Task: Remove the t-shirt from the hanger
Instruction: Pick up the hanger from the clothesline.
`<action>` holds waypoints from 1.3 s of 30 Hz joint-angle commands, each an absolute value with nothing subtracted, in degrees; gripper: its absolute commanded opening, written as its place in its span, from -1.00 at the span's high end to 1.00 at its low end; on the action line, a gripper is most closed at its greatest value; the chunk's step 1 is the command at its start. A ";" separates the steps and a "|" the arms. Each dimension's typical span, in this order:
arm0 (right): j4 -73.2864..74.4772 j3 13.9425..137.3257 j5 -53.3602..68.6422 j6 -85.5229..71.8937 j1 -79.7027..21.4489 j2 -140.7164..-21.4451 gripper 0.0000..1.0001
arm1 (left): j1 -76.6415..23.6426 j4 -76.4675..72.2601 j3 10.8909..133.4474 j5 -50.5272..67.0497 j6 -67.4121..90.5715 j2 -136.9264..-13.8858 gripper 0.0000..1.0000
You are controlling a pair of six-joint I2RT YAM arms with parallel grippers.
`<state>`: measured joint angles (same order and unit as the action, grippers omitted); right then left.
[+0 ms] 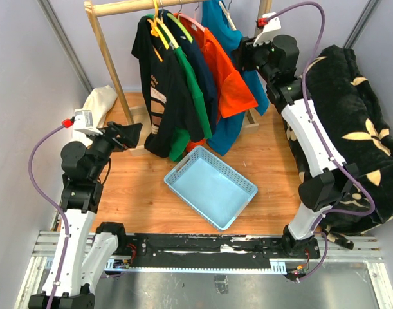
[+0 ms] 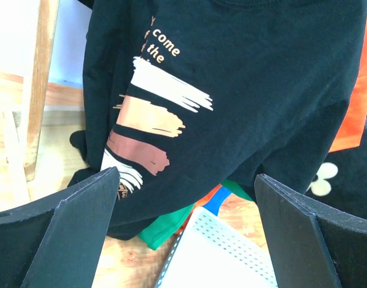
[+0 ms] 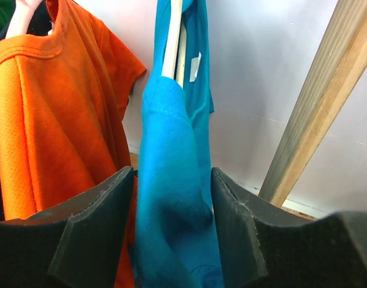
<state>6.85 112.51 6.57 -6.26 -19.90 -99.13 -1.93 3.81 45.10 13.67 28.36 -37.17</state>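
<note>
Several t-shirts hang on hangers from a wooden rail [image 1: 122, 6]: black [image 1: 159, 96], green [image 1: 195, 96], navy, orange [image 1: 231, 87] and, at the right end, blue [image 1: 228, 132]. My right gripper [image 1: 238, 58] is up at the blue t-shirt's shoulder. In the right wrist view its fingers [image 3: 173, 175] stand partly open on either side of the blue fabric [image 3: 171, 138], which hangs from a pale hanger [image 3: 173, 36]. My left gripper [image 1: 128, 135] is open and empty, facing the black t-shirt [image 2: 243, 78], and apart from it [image 2: 186, 174].
A light blue basket [image 1: 211, 183] lies on the wooden floor below the shirts, also seen in the left wrist view [image 2: 219, 252]. The rack's right post [image 3: 315, 108] is close to my right gripper. A black floral blanket [image 1: 350, 129] lies right, a beige cloth [image 1: 98, 102] left.
</note>
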 commanded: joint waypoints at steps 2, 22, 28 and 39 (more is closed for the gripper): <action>-0.98 110.25 5.19 -5.44 -21.18 -98.29 -0.06 | -1.58 1.55 44.67 14.85 28.46 -36.61 -0.99; -18.67 99.06 5.67 -5.56 -21.18 -95.13 0.19 | -1.58 1.32 44.44 15.00 28.41 -36.40 -0.99; -20.62 98.16 5.35 -5.21 -21.18 -94.86 0.31 | -1.58 1.08 44.47 14.94 28.48 -36.34 -0.99; -22.12 97.49 4.40 -4.51 -21.18 -94.22 0.81 | -1.58 0.79 44.84 16.02 28.56 -36.63 -0.98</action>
<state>-18.39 98.00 5.72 -5.50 -19.90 -96.66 -1.93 2.68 44.95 14.31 28.53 -36.95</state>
